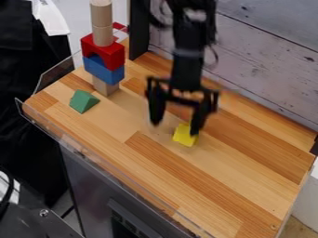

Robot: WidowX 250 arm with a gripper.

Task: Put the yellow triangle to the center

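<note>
The gripper [176, 126] hangs low over the middle of the wooden table, its two fingers spread apart and open. A small yellow triangle block [184, 135] lies on the wood at the right finger, which partly overlaps it in the view. Whether that finger touches the block, I cannot tell. Nothing is held between the fingers.
At the back left stands a tower with a blue block [103, 69], a red arch [102, 50] and wooden cylinders [102, 14]. A green triangle block [83, 101] lies in front of it. Clear low walls edge the table [248, 186]; a plank wall [267, 60] rises behind.
</note>
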